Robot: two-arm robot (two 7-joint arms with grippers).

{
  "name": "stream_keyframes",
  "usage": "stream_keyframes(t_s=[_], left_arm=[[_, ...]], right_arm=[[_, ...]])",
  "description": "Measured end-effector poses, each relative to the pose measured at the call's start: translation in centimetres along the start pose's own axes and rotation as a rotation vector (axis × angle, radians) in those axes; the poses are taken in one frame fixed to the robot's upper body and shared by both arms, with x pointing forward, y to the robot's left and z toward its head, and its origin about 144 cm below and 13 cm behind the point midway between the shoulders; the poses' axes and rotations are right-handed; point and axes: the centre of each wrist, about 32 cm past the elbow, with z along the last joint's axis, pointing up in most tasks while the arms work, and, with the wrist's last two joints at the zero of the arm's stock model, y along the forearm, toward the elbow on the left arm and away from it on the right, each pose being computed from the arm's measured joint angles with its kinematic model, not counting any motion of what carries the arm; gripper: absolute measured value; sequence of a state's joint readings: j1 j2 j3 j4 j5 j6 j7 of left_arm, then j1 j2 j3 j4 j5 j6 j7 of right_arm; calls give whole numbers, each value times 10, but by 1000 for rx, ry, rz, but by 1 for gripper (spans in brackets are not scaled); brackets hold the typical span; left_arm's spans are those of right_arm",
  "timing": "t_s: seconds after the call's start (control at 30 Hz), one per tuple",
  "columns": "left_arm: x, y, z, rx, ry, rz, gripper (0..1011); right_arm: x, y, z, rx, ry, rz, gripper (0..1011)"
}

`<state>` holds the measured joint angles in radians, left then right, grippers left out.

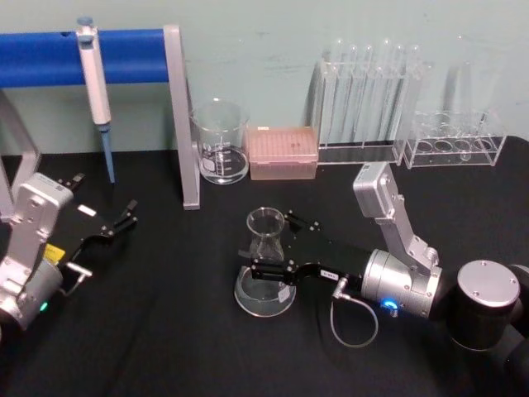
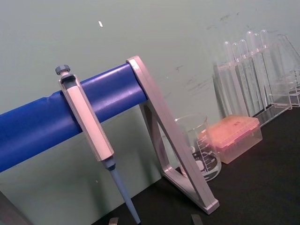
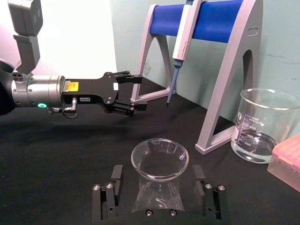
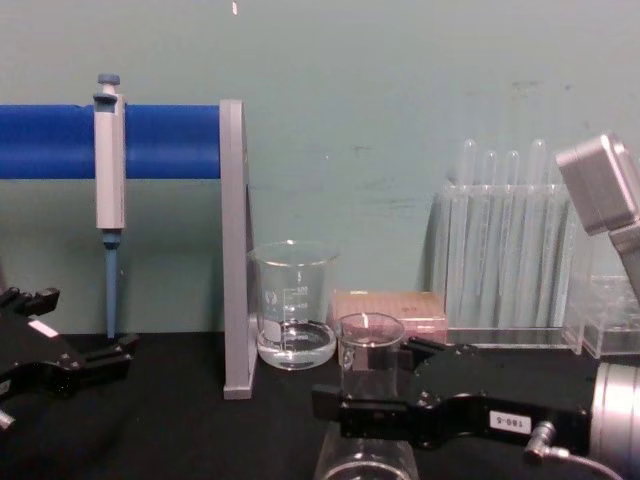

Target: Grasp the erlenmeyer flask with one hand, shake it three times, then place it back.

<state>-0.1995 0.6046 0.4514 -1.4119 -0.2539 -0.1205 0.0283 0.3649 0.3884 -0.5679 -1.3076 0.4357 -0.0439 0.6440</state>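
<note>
The erlenmeyer flask (image 1: pixel 264 240) is clear glass and stands upright on the black table, near the centre. My right gripper (image 1: pixel 273 244) reaches in from the right and is open, one finger on each side of the flask's neck. In the right wrist view the flask (image 3: pixel 159 161) sits between the two fingers (image 3: pixel 115 174) with a small gap on each side. From the chest the flask's rim (image 4: pixel 368 330) rises above the right gripper (image 4: pixel 365 385). My left gripper (image 1: pixel 126 217) rests open at the far left, away from the flask.
A glass beaker (image 1: pixel 220 141) and a pink tip box (image 1: pixel 283 152) stand behind the flask. Test tube racks (image 1: pixel 364 103) line the back right. A blue-barred grey stand (image 1: pixel 183 124) holding a pipette (image 1: pixel 95 83) occupies the back left.
</note>
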Motion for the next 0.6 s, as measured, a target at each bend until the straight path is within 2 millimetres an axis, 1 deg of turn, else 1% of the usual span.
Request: stream_keyframes(t_s=[0.03,0.07,0.1,0.13,0.6], left_arm=[[0,0,0,0,0,0,1001],[0,0,0,0,0,0,1001],[0,0,0,0,0,0,1001],[0,0,0,0,0,0,1001],[0,0,0,0,0,0,1001]], right_arm=[[0,0,0,0,0,0,944],[0,0,0,0,0,0,944],[0,0,0,0,0,0,985],[0,0,0,1,0,0,1002],[0,0,0,2,0,0,1002]])
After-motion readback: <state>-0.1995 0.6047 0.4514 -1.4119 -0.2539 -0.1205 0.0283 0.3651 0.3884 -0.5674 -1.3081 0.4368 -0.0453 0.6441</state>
